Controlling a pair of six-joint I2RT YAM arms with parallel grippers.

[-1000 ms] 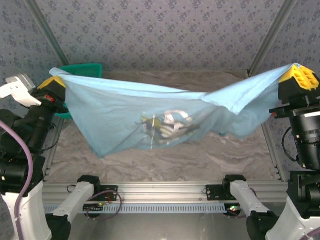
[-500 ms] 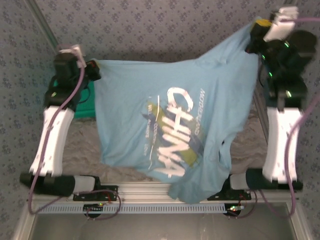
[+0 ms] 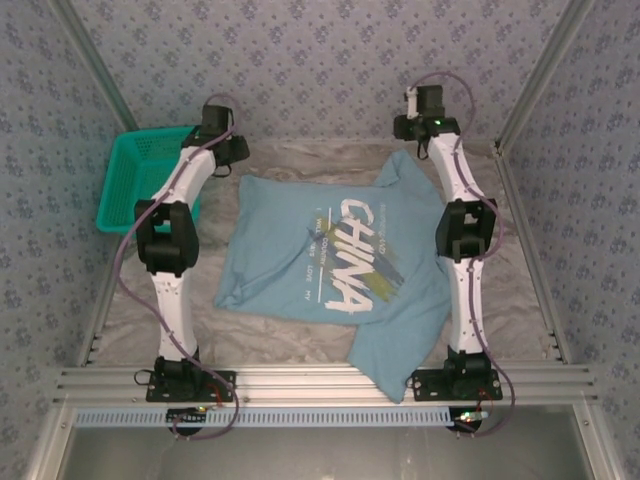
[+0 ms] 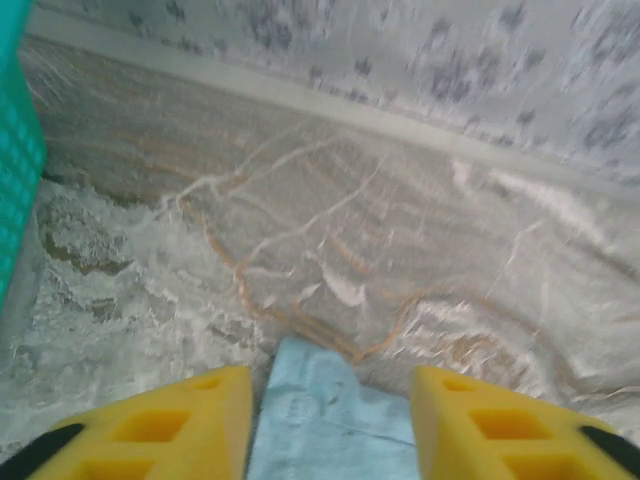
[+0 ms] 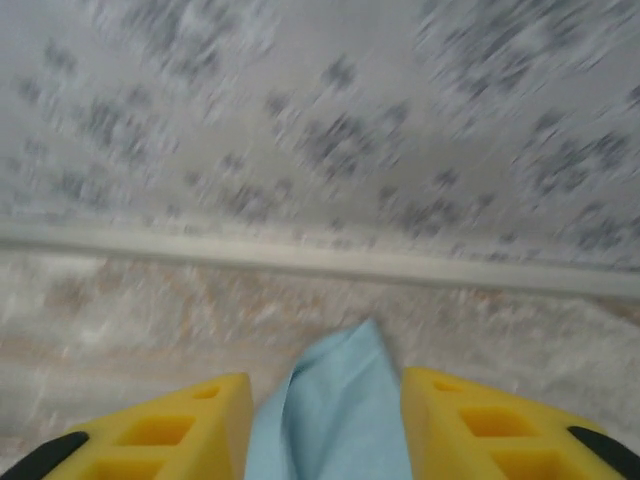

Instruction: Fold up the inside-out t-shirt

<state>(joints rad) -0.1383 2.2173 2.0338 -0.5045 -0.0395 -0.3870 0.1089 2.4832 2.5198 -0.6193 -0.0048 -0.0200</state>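
Bench (image 3: 290,335) holds t-shirt (image 3: 300,250) flat; left tool (image 4: 330,380), right tool (image 5: 325,385) spread over far corners. You lift straight, no dragging cloth.

Marbled grey-white table (image 3: 125,300), veined with orange, under soft even light. Behind the table and on both sides, walls (image 3: 320,70) in grey-blue floral print. At the table's far corners, slanting metal posts (image 3: 90,60). Along its near edge, an aluminium rail (image 3: 320,385), then a pale ribbed strip (image 3: 320,416).
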